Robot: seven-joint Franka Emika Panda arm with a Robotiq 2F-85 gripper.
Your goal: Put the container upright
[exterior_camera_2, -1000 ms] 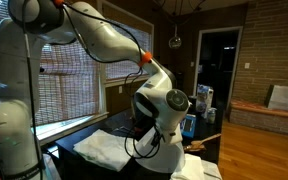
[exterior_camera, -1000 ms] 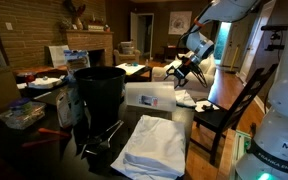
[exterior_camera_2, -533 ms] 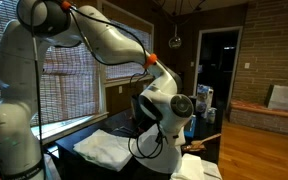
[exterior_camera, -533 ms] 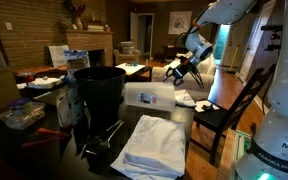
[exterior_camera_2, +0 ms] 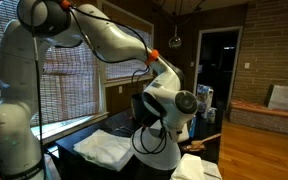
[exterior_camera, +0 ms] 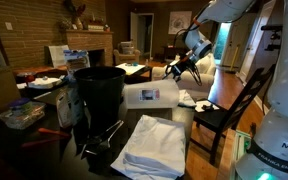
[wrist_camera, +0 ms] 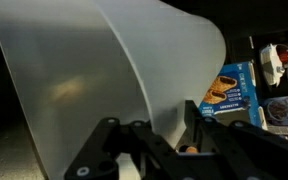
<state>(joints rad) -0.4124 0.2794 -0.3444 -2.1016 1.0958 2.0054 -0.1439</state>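
The container (wrist_camera: 94,80) runs off the wrist view's top edge.

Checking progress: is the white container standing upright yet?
No, the container lies on its side beside the black bin.

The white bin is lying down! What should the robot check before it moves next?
1. Container upright: not ok, it lies on its side.
2. Gripper open: not ok, its fingers are nearly shut and still closing.
3. Gripper aimed at the container: ok, its white wall fills the wrist view.
4. Grip made: not ok, nothing is held yet.
5. Black bin out of the way: cannot tell, it stands right beside the container.
6. White cloth clear: ok, it lies apart from the container, nearer the camera.
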